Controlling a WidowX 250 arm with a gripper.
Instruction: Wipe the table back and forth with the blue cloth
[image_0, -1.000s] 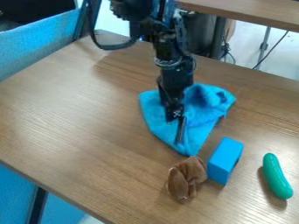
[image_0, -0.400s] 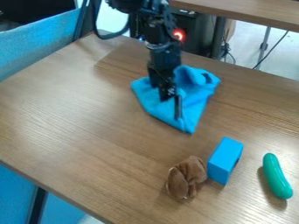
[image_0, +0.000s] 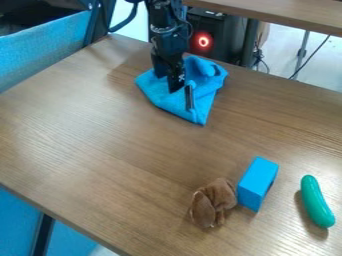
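Jaws, black: spread; against cloth. Blue cloth: soft, rumpled, beneath and around jaws; raised fold at one o'clock. Wood-grain counter. Brown fabric item: crumpled, near six. Blue block: smooth-faced, five. Green curved object: glossy, half past four.

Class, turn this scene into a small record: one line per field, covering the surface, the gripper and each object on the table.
surface: wood-patterned table
gripper: black, down at the blue cloth, near the table's far edge
cloth: blue, rumpled, with one corner pointing toward the camera
soft item: brown, crumpled, close beside the blue block
block: blue, between the brown and green items
green item: curved, smooth, farthest right in the picture
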